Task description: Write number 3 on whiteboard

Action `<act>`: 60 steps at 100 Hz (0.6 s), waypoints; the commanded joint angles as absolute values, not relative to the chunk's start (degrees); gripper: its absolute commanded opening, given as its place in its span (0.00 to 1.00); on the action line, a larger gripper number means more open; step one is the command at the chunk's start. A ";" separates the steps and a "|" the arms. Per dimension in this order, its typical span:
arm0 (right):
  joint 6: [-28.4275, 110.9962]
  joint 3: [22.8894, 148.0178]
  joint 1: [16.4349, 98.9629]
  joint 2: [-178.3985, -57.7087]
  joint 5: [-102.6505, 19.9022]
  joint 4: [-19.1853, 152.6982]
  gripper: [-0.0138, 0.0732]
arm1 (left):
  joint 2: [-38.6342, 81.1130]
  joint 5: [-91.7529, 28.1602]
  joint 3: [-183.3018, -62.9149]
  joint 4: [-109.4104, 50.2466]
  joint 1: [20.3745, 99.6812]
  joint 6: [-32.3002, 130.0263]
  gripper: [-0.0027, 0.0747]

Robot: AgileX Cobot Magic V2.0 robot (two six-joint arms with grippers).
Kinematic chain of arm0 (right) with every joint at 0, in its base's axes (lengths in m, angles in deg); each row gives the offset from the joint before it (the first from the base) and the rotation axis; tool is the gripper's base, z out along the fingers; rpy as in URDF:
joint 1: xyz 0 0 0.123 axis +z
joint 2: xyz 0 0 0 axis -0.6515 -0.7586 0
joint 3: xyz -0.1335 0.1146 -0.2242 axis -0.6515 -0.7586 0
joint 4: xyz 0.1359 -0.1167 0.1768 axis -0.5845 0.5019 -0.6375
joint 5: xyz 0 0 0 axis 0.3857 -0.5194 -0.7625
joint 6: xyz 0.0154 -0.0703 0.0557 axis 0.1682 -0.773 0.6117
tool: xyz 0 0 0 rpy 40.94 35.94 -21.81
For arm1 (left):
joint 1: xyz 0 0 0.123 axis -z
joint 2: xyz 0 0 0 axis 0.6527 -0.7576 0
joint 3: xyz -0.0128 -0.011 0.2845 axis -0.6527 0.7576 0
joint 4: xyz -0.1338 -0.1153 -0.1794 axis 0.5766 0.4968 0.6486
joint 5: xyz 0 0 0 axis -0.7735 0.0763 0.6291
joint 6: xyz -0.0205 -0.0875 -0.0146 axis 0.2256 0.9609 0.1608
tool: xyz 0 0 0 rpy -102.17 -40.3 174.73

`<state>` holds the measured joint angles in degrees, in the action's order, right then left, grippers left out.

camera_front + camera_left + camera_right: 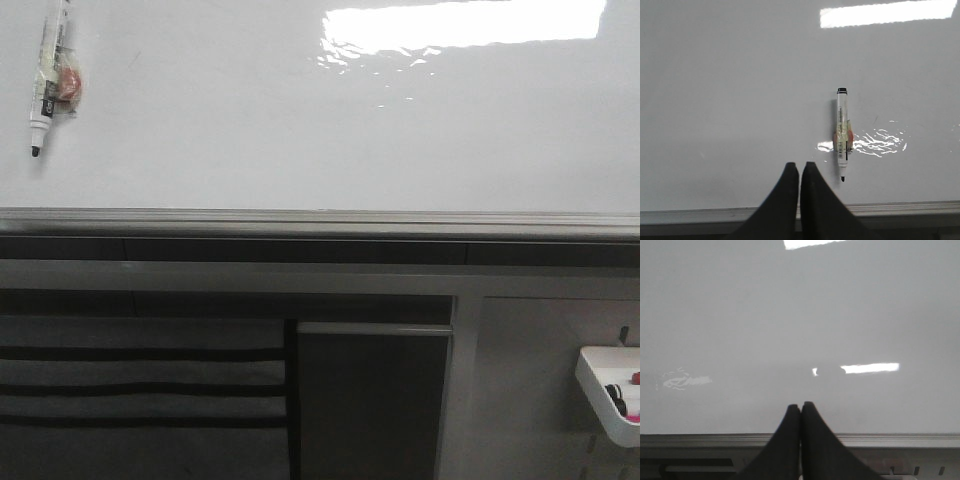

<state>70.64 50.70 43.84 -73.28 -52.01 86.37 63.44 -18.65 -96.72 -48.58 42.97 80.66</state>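
The whiteboard [300, 130] fills the upper half of the front view, glossy and white, with a bright glare patch at the upper right of the frame and its grey metal edge strip [320, 220] running straight across the middle. No number 3 shows on it in any view; the surface I can see carries no marker line. Below the strip, at the lower right corner of the front view, sits a small white tray [605, 385] holding a few dark and reddish items too small to identify. At the upper left of the front view a marker [48, 85] lies against the board, uncapped tip pointing down, with a small reddish lump in clear wrapping behind its middle. My left gripper [799, 167] has its two dark fingers pressed together, holding nothing, well back from the board and the marker. My right gripper [800, 407] is likewise closed on nothing, over the bare board above the edge strip.
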 commanded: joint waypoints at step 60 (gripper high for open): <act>70.39 52.80 43.57 -74.50 -47.04 87.19 0.75 | 62.45 -23.43 -98.58 -48.00 42.85 81.12 0.62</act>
<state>70.64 50.70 43.84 -73.28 -51.91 86.37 63.44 -18.52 -96.72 -48.58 42.97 80.66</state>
